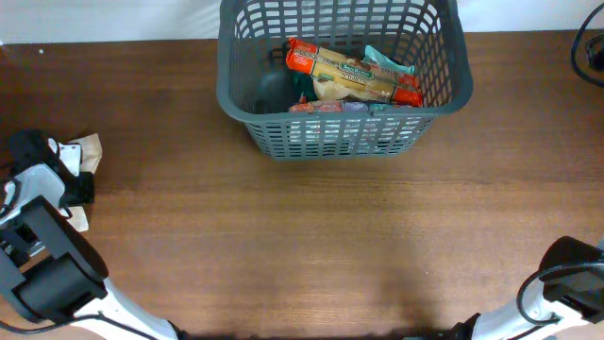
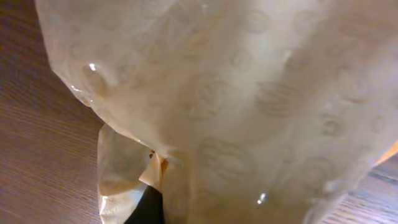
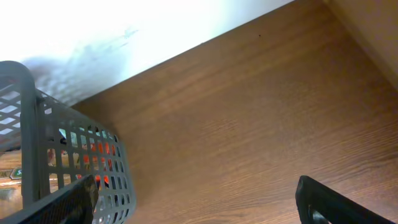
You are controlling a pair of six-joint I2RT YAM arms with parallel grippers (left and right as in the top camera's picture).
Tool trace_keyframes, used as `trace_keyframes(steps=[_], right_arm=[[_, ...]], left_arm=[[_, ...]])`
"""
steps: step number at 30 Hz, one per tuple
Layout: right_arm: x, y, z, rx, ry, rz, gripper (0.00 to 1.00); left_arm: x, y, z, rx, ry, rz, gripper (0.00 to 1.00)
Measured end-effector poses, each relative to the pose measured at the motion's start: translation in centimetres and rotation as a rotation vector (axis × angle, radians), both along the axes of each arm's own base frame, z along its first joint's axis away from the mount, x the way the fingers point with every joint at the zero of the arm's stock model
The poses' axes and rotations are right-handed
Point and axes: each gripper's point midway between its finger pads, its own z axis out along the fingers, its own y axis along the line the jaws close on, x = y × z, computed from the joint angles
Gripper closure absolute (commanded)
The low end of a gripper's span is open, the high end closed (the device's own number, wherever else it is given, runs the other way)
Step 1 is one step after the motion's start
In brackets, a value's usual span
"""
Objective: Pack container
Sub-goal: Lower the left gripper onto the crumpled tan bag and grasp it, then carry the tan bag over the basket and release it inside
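The container (image 1: 247, 118) is a dark grey slotted basket at the back centre, and its corner also shows in the right wrist view (image 3: 37, 124). Inside it lie a packet with orange ends (image 1: 354, 76), a teal packet (image 1: 385, 59) and a dark item (image 1: 274, 90). My left gripper (image 1: 66, 178) is at the far left edge, closed across a beige translucent packet (image 1: 90, 149). That packet (image 2: 249, 93) fills the left wrist view, with only one black fingertip showing. My right gripper (image 3: 199, 205) is open and empty, high over the table to the right of the basket.
The wooden table (image 1: 311, 236) spreads in front of the basket. A black cable (image 1: 590, 47) lies at the back right corner. The right arm's base (image 1: 571, 283) sits at the front right. The table's far edge meets a white surface (image 3: 124, 37).
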Motion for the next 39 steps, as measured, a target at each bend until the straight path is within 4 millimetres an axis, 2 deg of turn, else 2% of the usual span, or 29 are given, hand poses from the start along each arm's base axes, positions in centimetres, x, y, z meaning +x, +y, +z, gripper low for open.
trace_keyframes(steps=[3,6,9,11,14,17,18,20,22,24,26,29,33,36,39], right_arm=[[0.0,0.0,0.0,0.0,0.0,0.0,0.01],[0.0,0.0,0.0,0.0,0.0,0.0,0.01],[0.0,0.0,0.0,-0.001,0.001,0.0,0.01],[0.0,0.0,0.0,0.0,0.0,0.0,0.01],[0.0,0.0,0.0,-0.001,0.0,0.0,0.01],[0.0,0.0,0.0,0.0,0.0,0.0,0.01],[0.0,0.0,0.0,0.0,0.0,0.0,0.01],[0.0,0.0,0.0,0.0,0.0,-0.001,0.01],[0.0,0.0,0.0,-0.001,0.0,0.0,0.01],[0.0,0.0,0.0,0.0,0.0,0.0,0.01],[0.0,0.0,0.0,-0.001,0.0,0.0,0.01],[0.0,0.0,0.0,0.0,0.0,0.0,0.01],[0.0,0.0,0.0,0.0,0.0,0.0,0.01],[0.0,0.0,0.0,0.0,0.0,0.0,0.01],[0.0,0.0,0.0,0.0,0.0,0.0,0.01]], left_arm=[[-0.2,-0.5,0.1,-0.024,0.019,0.007,0.98],[0.4,-1.8,0.5,-0.08,0.014,-0.007,0.98],[3.4,-3.7,2.4,-0.136,-0.061,-0.068,0.98],[6.4,-5.0,5.1,-0.151,-0.147,-0.128,0.99],[11.2,-8.1,12.6,-0.133,-0.322,-0.252,0.98],[14.5,-11.6,21.7,-0.066,-0.511,-0.377,0.98],[15.3,-13.5,25.6,-0.041,-0.589,-0.436,0.98],[15.7,-17.8,31.8,-0.006,-0.711,-0.565,0.99],[15.1,-23.0,37.7,0.028,-0.827,-0.722,0.98],[14.0,-28.3,42.0,0.05,-0.919,-0.876,0.98],[13.0,-32.6,44.3,0.064,-0.971,-1.004,0.98],[11.8,-38.5,45.0,0.085,-0.995,-1.2,0.99],[11.7,-45.0,43.2,0.108,-0.981,-1.421,0.98],[13.0,-47.8,41.2,0.108,-0.968,-1.496,0.98],[15.1,-49.8,37.5,0.085,-0.916,-1.54,0.98]])
